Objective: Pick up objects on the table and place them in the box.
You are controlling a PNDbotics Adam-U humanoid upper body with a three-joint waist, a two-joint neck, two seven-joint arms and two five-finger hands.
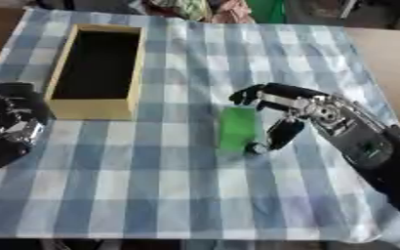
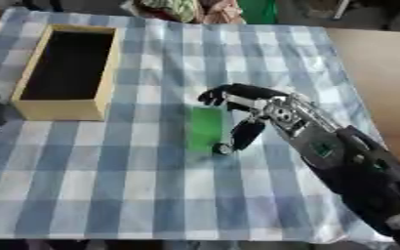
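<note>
A chunky green block lies on the checked cloth, right of the wooden box (image 1: 60, 108). My right hand (image 1: 282, 105) hovers at the object's right side; its fingers curl over the object's far end and its thumb (image 1: 283, 134) points down beside the right edge, close to the near corner. I cannot tell whether they touch it. The box stands open at the back left with a dark, empty-looking inside. My left hand (image 1: 11, 119) hovers at the left edge, just left of the box's near end, its fingers unclear.
The blue and white checked cloth (image 1: 152, 185) covers the table, with bare brown tabletop (image 1: 391, 53) to the right. Colourful items (image 1: 195, 9) lie beyond the far edge.
</note>
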